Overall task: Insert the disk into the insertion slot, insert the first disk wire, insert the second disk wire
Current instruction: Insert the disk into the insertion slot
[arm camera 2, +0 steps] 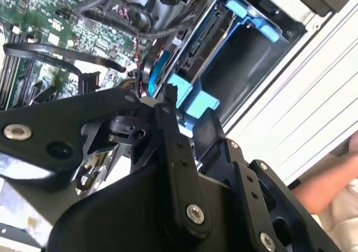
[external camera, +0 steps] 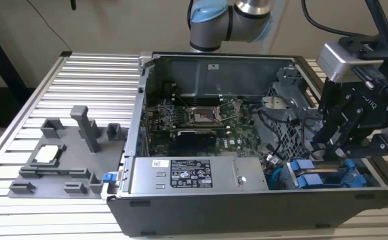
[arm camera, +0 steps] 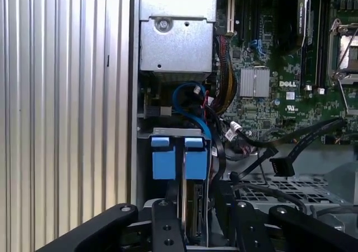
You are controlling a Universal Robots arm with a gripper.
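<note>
Fingers (arm camera: 166, 218) of the gripper (arm camera: 196, 196) stand parted astride the disk (arm camera: 193, 213), with a gap showing on one side (contact unclear). Silver-grey metal clipped in smooth bright-blue plastic, the disk stands on edge in the insertion slot (arm camera 2: 246, 67), a grey sheet-metal bay in the dark computer case (external camera: 247, 212).

This looks like a robotics lab or test workshop: below the pincer (external camera: 331, 155) an open computer case (external camera: 201, 212) lies on a bench (external camera: 93, 75) of ribbed aluminium bars, a grey plastic fixture (external camera: 67, 170) sits well away from the pincer, and a robot arm (external camera: 214, 20) rises past the case
</note>
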